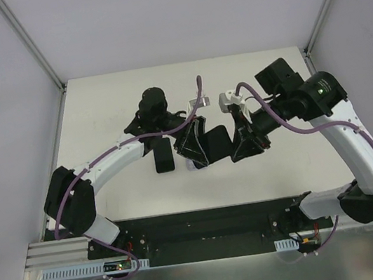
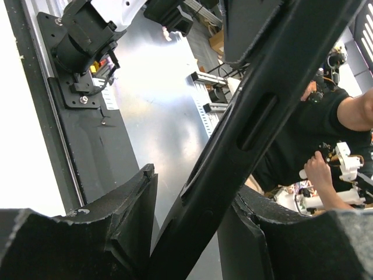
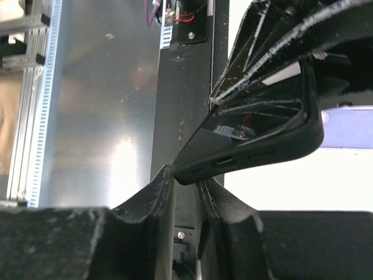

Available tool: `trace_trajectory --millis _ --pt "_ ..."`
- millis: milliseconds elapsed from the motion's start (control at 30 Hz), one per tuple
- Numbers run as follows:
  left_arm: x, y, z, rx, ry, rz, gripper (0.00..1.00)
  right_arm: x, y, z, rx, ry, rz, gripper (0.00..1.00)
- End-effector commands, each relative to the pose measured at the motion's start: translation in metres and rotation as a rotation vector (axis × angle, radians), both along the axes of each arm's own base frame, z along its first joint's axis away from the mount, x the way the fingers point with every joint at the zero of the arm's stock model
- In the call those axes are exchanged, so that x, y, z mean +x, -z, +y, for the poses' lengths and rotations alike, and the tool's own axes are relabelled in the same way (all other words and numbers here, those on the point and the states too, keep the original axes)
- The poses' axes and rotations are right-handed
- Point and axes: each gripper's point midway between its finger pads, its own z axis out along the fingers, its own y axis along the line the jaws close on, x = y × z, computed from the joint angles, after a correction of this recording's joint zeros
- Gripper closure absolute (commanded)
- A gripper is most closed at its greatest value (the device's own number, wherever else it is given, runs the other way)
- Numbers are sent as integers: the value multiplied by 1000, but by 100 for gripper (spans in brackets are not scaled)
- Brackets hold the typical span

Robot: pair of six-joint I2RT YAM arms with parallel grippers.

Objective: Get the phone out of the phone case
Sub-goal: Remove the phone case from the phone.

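Phone case (image 3: 265, 156), one, black, pinched by left gripper (image 2: 195, 201) and right gripper (image 3: 186, 181), one phone (image 3: 245, 131) seemingly inside

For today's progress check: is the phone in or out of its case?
In: the phone screen sits inside the phone case rim, right wrist view.
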Motion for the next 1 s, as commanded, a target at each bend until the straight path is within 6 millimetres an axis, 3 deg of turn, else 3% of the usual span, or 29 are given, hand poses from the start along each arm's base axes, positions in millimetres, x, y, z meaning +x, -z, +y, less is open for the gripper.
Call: trace_trajectory --millis 0,200,267,500,967 --pt "-20 -29 26 -50 97 -63 100 51 -3 16 90 158 -98 97" --pt "3 -40 37 -80 -51 -108 100 65 4 14 130 345 -8 57" --pt "5 -41 39 -81 -71 -111 100 67 2 15 152 374 31 50" --pt "7 -41 44 -86 -100 -120 100 84 -3 17 202 446 150 51" --pt "26 -44 56 -108 -220 -169 100 84 -13 1 264 425 222 52"
